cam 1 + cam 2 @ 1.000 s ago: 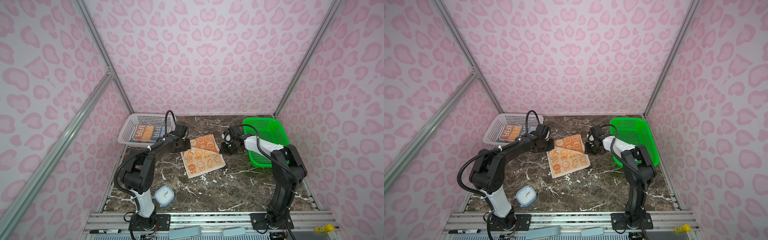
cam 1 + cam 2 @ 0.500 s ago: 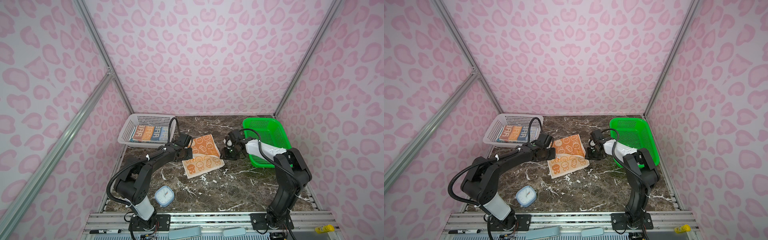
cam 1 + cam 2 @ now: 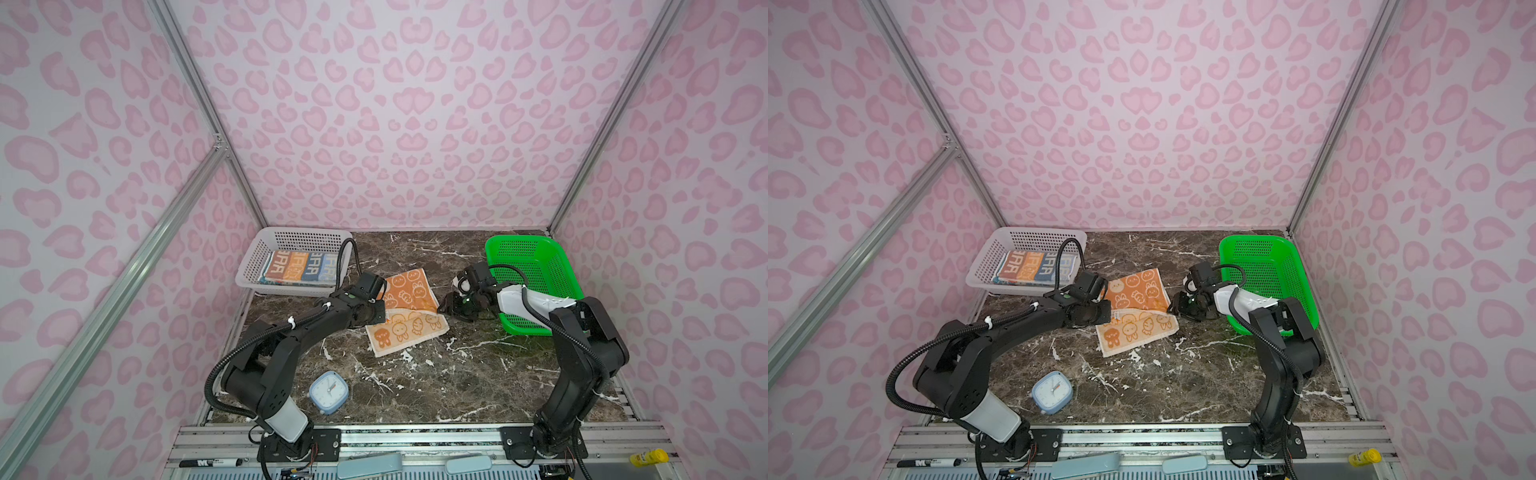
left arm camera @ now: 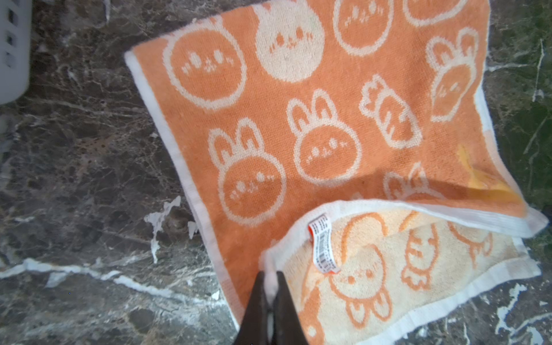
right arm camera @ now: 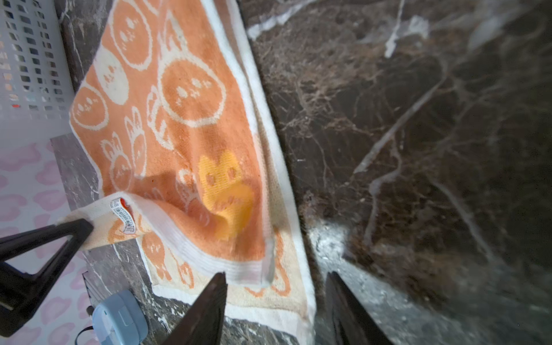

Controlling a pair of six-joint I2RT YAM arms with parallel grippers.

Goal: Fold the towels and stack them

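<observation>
- Dark marble tabletop point(image 3: 415, 395), green basket point(image 3: 557, 266) at right, white basket point(image 3: 249, 274) at left.
- Inside white basket: folded blue-and-orange block towel point(image 3: 299, 266).
- Between baskets: orange towel point(image 3: 409, 291), near part turned over, pale side up.
- Left gripper point(image 4: 270, 276) clamped on turned corner.
- Right gripper point(image 5: 276, 276) parted, holding nothing, beside towel's other corner.

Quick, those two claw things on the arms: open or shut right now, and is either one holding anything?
Left tool: closed, pinching a corner of the orange towel.
Right tool: open, holding nothing.
</observation>
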